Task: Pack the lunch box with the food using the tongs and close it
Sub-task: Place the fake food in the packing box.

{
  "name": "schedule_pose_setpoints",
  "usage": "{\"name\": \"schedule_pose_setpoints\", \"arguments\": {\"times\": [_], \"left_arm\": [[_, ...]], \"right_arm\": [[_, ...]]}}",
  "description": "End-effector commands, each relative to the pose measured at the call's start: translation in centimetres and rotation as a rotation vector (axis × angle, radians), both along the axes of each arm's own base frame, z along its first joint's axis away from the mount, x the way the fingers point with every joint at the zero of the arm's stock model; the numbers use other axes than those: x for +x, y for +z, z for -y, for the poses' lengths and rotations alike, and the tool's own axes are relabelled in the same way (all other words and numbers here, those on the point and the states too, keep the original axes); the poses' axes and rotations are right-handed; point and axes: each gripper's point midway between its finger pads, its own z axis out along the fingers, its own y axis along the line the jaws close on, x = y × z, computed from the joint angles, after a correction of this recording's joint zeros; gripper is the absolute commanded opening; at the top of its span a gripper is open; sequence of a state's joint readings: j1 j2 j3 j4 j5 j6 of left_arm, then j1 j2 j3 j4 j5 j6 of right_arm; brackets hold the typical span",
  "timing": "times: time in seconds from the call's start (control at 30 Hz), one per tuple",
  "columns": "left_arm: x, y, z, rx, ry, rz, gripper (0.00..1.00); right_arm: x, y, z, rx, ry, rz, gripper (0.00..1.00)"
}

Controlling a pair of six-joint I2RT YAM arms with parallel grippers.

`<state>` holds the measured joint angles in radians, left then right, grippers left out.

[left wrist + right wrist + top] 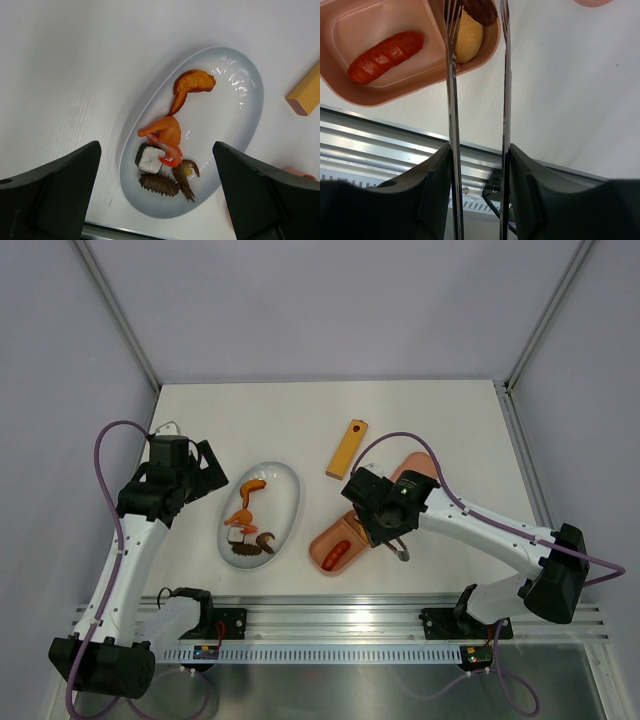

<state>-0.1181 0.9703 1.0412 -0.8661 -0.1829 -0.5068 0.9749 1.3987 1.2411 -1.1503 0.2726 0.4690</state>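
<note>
The right gripper (479, 155) is clamped on the tongs (452, 100). Its two fingers (425, 200) press on the outsides of the two thin metal arms, which run straight out ahead of it, side by side with a gap between them.

The lunch box (350, 25) lies just beyond and to the left of that gripper, with the tong tips over its nearer compartment. One yellow piece (470, 37) sits in that compartment. One dark red piece (481, 9) shows between the tong tips; whether it is pinched I cannot tell. The farther compartment holds one red sausage (385, 50). The pink lid (420, 466) lies on the table (430, 410) just behind the right arm, partly covered by it.

The left gripper (215, 473) hangs wide open and holds nothing. One white oval plate (240, 85) lies straight ahead of it, framed between its two fingers (50, 200). Six pieces lie on the plate. One orange curved piece (192, 85) is farthest from the gripper. Closer in are another orange piece, one orange shrimp (165, 131), one dark-and-white cube (148, 160) and two brown pieces (159, 184).

One yellow-orange bar (346, 448) lies between the plate and the lid.
</note>
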Motion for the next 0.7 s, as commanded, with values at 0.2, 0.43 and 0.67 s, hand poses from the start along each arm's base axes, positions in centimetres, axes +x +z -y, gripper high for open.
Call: {"name": "schedule_pose_setpoints", "arguments": {"times": [0.2, 0.43, 0.67], "left_arm": [[0.9, 1.1, 0.2, -0.022, 0.0, 0.053, 0.99], [0.9, 1.1, 0.2, -0.02, 0.002, 0.052, 0.99], [1.0, 1.2, 0.4, -0.025, -0.005, 0.053, 0.99]], "right_arm": [[1.3, 2.6, 0.0, 0.016, -0.03, 0.071, 0.53], [1.5, 3.0, -0.4, 0.025, -0.014, 0.075, 0.44], [2.2, 2.9, 1.6, -0.002, -0.11, 0.128, 0.34]]}}
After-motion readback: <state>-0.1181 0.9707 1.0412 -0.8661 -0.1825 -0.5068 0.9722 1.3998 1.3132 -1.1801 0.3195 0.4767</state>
